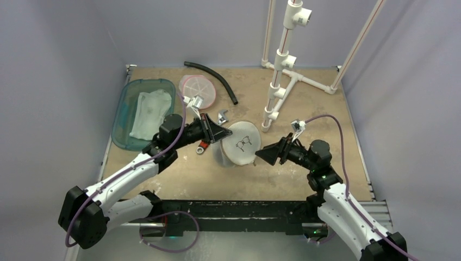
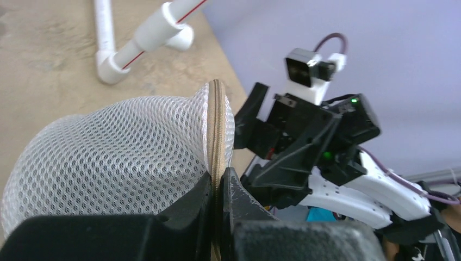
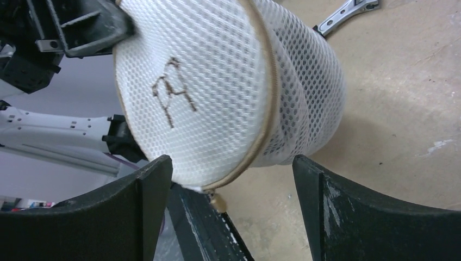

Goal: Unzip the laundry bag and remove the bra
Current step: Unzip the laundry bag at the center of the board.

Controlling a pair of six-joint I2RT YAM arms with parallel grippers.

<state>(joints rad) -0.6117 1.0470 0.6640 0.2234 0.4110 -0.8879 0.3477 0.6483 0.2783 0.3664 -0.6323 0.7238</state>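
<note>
A round white mesh laundry bag (image 1: pixel 242 143) with a tan zipper round its rim is held tilted above the table. My left gripper (image 1: pixel 220 132) is shut on the bag's zippered rim (image 2: pixel 217 136). My right gripper (image 1: pixel 262 154) is open, its fingers (image 3: pixel 147 187) either side of the bag's lower edge (image 3: pixel 217 81) without touching. The small tan zipper pull (image 3: pixel 219 202) hangs between them. The bag looks zipped shut. The bra is hidden.
A teal bin (image 1: pixel 126 111) with white cloth stands at the back left, a pink round lid (image 1: pixel 197 89) and black hose (image 1: pixel 215 76) behind. A white pipe frame (image 1: pixel 282 70) stands at the back right. An adjustable wrench lies near the bag.
</note>
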